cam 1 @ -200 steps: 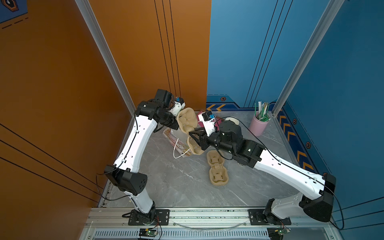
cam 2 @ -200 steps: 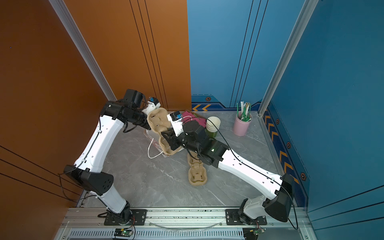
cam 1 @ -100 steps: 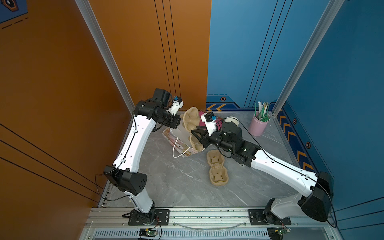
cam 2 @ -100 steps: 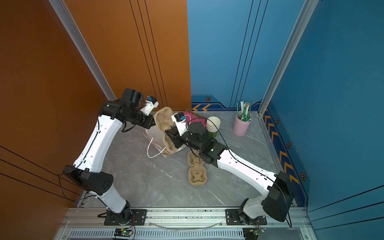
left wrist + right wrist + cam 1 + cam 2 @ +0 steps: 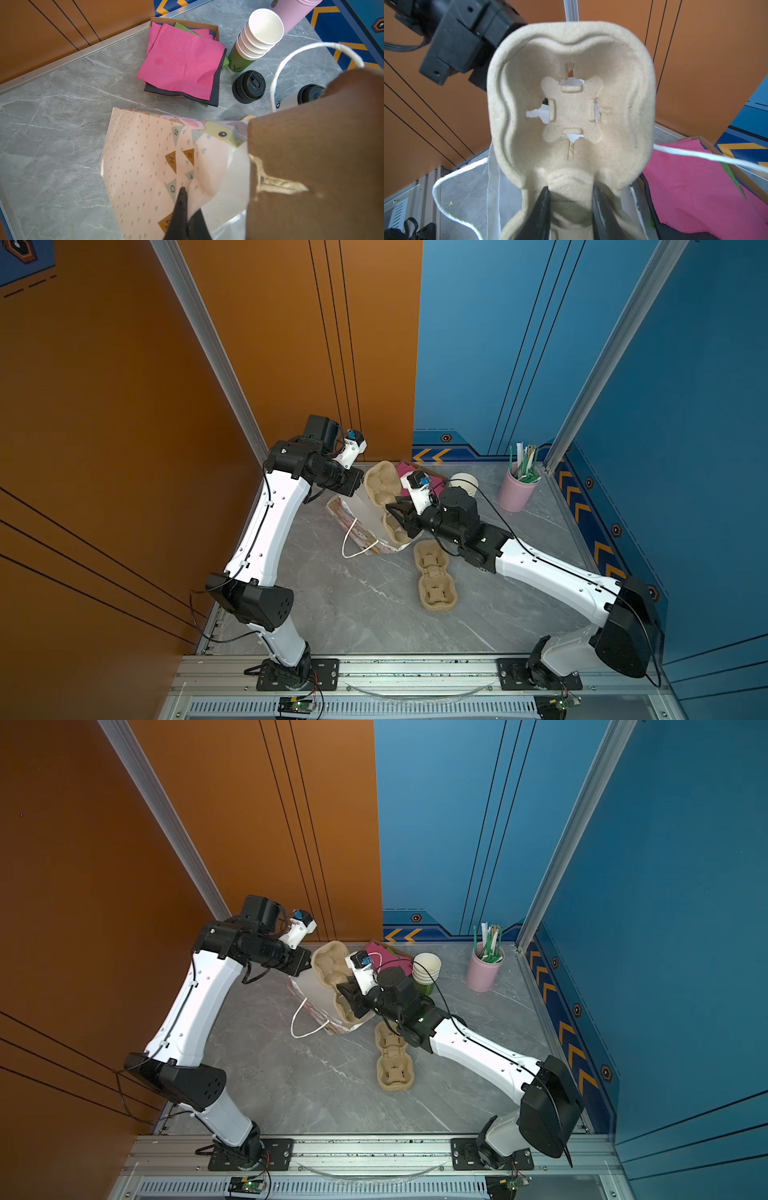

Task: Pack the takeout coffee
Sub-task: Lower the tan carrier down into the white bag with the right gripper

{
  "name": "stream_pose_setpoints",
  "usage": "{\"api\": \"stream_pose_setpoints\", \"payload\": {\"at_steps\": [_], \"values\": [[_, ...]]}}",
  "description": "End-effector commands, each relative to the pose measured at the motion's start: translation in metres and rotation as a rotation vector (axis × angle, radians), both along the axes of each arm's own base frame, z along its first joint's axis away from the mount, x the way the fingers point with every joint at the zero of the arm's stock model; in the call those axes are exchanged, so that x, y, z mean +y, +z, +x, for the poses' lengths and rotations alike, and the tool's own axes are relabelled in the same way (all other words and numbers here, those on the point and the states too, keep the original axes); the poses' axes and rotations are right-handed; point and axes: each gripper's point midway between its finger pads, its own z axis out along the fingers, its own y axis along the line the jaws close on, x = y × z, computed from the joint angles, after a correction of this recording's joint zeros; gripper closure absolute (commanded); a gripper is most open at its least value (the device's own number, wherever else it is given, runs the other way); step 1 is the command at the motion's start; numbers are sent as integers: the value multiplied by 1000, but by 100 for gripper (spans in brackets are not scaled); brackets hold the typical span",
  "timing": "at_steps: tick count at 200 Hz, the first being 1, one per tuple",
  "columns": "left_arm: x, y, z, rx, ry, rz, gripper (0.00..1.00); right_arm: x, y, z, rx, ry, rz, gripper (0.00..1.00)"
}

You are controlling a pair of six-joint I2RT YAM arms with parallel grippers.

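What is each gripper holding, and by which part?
Left gripper pinches the paper bag by its rim; right gripper clamps the cup carrier at its middle.

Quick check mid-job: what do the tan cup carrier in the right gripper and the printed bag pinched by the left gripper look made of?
The cup carrier looks like moulded paper pulp, matte tan: its surface is grainy and fuzzy, with torn fibrous edges at the cut-outs. The bag is probably coated paper, smooth with a slight sheen: it holds sharp creases and is printed outside, plain white inside.
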Motion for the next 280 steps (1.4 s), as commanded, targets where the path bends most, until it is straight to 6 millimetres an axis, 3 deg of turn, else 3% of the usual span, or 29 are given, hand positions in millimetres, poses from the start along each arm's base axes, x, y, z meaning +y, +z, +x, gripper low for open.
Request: {"api": "stream_pose_setpoints", "payload": {"at_steps": [1,57,141,247,280], "values": [[5,15,-5,-24,21,-19,100,7,-16,-5,-29,24,-62,74],[7,19,-6,-30,30,-28,100,9,-40,-18,-45,25,-181,74],[-4,23,-14,-28,-9,-62,100,17,-63,-1,43,-27,-281,74],[-13,14,-19,-1,-39,-57,100,40,-50,13,44,-44,-278,74],[-17,14,-20,1,-50,-59,100,49,-55,19,34,-41,-265,74]]}}
